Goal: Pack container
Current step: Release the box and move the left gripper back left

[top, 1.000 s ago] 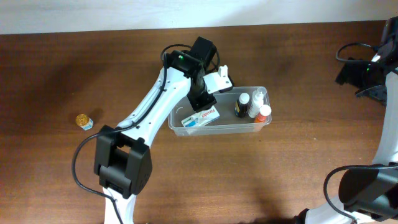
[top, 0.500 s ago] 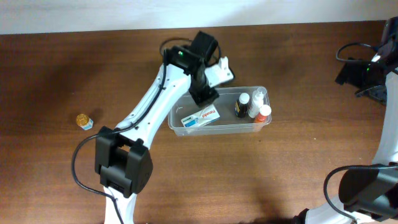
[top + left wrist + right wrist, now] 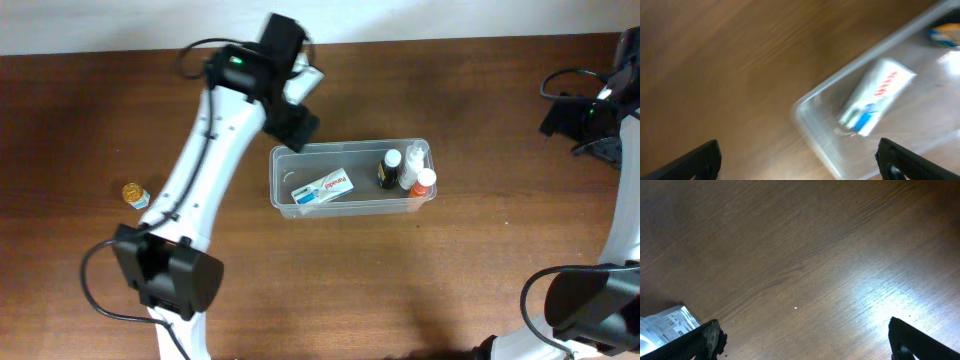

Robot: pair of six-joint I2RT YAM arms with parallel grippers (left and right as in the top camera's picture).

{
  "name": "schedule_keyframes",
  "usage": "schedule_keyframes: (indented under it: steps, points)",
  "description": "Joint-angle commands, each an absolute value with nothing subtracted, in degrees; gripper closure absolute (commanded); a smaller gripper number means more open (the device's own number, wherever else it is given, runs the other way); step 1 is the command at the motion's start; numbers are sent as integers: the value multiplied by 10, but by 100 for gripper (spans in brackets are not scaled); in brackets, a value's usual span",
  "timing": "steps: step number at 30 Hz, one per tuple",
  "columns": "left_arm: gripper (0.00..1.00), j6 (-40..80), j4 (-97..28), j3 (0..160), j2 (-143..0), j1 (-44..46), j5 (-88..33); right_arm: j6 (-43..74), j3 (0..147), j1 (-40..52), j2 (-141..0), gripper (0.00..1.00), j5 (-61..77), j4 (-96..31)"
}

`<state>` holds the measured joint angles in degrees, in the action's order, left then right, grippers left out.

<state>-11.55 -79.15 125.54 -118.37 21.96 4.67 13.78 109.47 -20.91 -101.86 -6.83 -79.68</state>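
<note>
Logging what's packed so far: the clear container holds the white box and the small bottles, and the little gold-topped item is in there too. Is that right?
Not quite. The container does hold the white box and the small bottles, but the gold-topped item is not inside. It lies on the table, well to the container's left, as the overhead view shows.

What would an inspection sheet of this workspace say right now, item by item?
Surface: brown wooden table.
Job's things: clear container holding a white box and three small bottles.
Clutter: small yellow item at the left.
Grippers: left tool open, empty, by the container's corner; right tool open, empty, over bare wood.
Cables: black cable at the far right.
Surroundings: pale wall behind the table.
</note>
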Motion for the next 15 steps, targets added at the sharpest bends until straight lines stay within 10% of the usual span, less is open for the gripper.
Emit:
schedule_keyframes:
  steps: [1, 15]
  points:
    - [1, -6, -814, 1265, -1165, 160, 80, 145, 1091, -210, -1018, 2, -74, -797]
    - [1, 92, -882, 1256, -1166, -68, 10, 145, 1091, -210, -1018, 2, -74, -797]
